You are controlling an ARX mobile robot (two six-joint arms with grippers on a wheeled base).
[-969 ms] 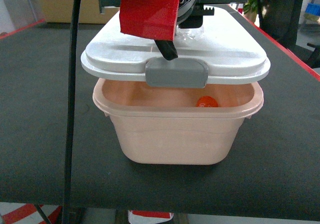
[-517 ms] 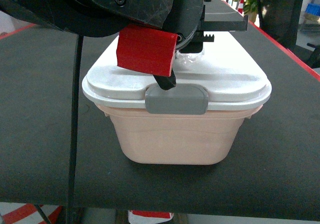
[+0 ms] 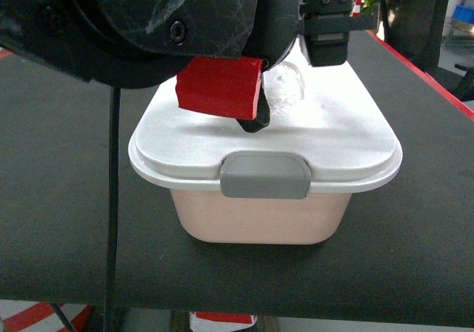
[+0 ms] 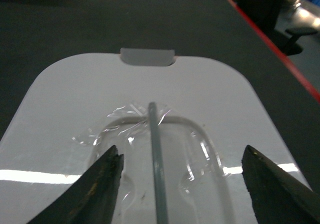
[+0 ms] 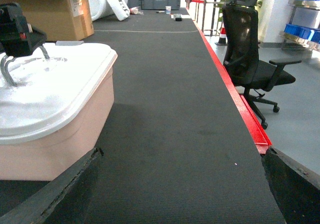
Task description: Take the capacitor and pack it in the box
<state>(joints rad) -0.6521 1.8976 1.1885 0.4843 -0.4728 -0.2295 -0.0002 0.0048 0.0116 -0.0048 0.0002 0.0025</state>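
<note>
Closing up the box (image 3: 259,217), lid (image 3: 333,124) down flat on top.
Left gripper (image 4: 182,176) spread wide, empty, straddling the handle (image 4: 156,154) right below it; right gripper (image 5: 180,194) wide too, box off to its left. Grey latch (image 3: 264,175) looks unclipped, so lifting by the handle could pop the lid. Capacitor's hidden, presumably inside.

1. Box (image 3: 259,217) at centre of table (image 3: 59,221), near front edge, lid (image 3: 333,135) on top
2. Left gripper (image 4: 182,176) above lid, fingers spread either side of handle (image 4: 157,164)
3. Right gripper (image 5: 180,194) right of box, over table
4. Office chair (image 5: 252,66) beyond table's right edge
5. Cardboard carton (image 5: 55,14) behind box
</note>
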